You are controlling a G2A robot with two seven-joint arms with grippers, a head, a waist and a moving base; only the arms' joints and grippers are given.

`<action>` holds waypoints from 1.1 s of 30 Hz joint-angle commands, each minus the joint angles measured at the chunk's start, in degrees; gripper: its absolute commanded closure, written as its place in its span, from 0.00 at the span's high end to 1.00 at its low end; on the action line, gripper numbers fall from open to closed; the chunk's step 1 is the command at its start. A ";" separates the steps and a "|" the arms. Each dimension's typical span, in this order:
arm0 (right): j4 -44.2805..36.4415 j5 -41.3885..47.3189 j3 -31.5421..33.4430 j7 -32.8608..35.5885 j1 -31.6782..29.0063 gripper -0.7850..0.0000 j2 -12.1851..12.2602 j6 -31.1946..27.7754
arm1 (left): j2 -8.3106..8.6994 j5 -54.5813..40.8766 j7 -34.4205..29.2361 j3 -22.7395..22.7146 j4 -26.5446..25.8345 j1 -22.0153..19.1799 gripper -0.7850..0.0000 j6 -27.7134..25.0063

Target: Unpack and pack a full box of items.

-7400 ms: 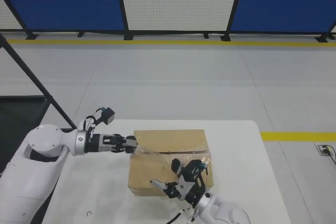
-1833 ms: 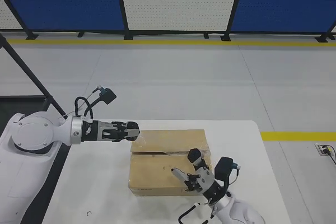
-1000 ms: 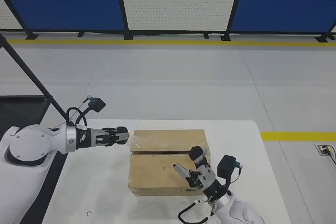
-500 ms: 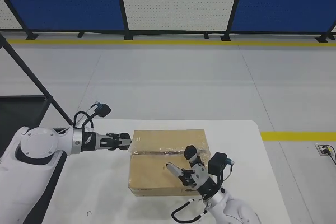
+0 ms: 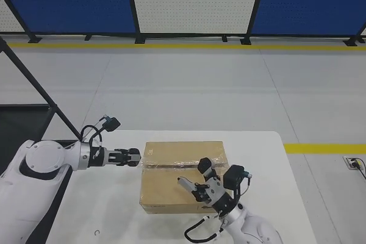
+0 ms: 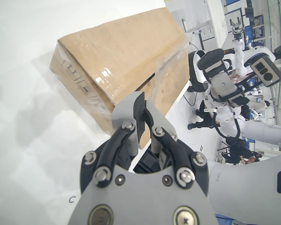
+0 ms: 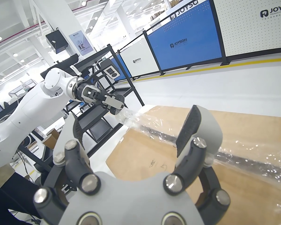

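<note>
Top view: cardboard box is set mid-table, flaps shut, seam taped. Left gripper is held at the left end of the seam, just short of the box edge. Right gripper is held over the box's near-right part, fingers spread.

Left wrist view: pads are pressed nearly together, just off the box corner.

Right wrist view: clear tape is stretched from the seam to the left gripper's tip and pinched there. Right fingers are spread wide just above the box top.
</note>
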 commanded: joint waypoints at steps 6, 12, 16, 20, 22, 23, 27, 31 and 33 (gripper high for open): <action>0.55 0.10 -0.73 0.50 0.92 1.00 -0.19 0.54 | 0.12 -1.28 -1.00 0.14 1.43 -0.10 0.00 1.09; 1.67 -0.38 -2.15 1.55 2.27 1.00 -0.52 2.32 | 0.13 -2.49 -1.34 0.38 3.05 -0.38 0.00 2.62; 2.74 0.27 -3.32 2.29 3.41 1.00 -0.93 4.71 | -0.02 -2.85 -1.16 1.06 3.77 -0.68 0.00 2.71; 2.84 -0.59 -3.57 2.40 3.84 1.00 -1.16 8.28 | -0.26 -2.95 -1.15 2.04 4.38 -1.25 0.00 2.76; 2.84 -0.59 -3.57 2.40 3.84 1.00 -1.16 8.28 | -0.37 -2.82 -1.17 2.50 4.78 -1.60 0.00 2.88; 2.84 -0.59 -3.57 2.40 3.84 1.00 -1.16 8.28 | -0.41 -2.71 -1.21 2.71 4.96 -1.76 0.00 2.84; 2.84 -0.59 -3.57 2.40 3.84 1.00 -1.16 8.28 | -0.55 -2.87 -1.25 3.24 5.78 -2.23 0.00 2.80; 3.56 3.68 -3.16 3.30 4.16 1.00 -1.54 11.19 | -0.64 -3.05 -1.21 3.64 6.46 -2.48 0.00 2.72; 4.28 5.46 -3.18 3.66 4.90 1.00 -1.79 12.33 | -0.66 -3.04 -1.16 3.80 6.83 -2.54 0.00 2.78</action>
